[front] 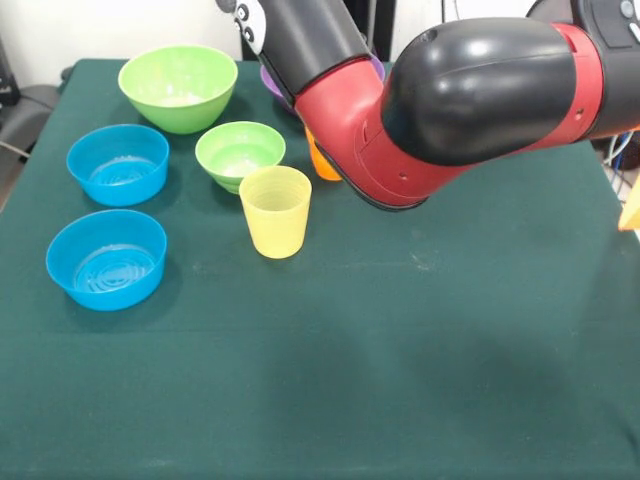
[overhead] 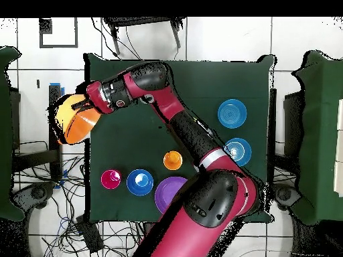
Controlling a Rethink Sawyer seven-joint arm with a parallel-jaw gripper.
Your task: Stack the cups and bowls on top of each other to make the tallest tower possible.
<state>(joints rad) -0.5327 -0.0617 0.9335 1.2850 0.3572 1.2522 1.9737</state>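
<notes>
My gripper (overhead: pixel 87 105) reaches past the table's left edge in the overhead view, shut on the rim of the huge orange bowl (overhead: pixel 72 120), which hangs tilted off the table; a sliver of that bowl (front: pixel 632 207) shows at the front view's right edge. On the cloth stand the large green bowl (front: pixel 178 85), small green bowl (front: pixel 240 153), yellow cup (front: pixel 275 210) and two light blue bowls (front: pixel 118 163) (front: pixel 106 258). The orange cup (overhead: pixel 173 160), red cup (overhead: pixel 110 179), dark blue bowl (overhead: pixel 140 181) and purple bowl (overhead: pixel 167 195) sit near the base. No tower is in view.
The arm (front: pixel 440 95) stretches high above the green table (front: pixel 400 350), hiding part of the orange cup (front: pixel 322 162) and purple bowl (front: pixel 270 82) in the front view. Cables and chairs surround the table in the overhead view.
</notes>
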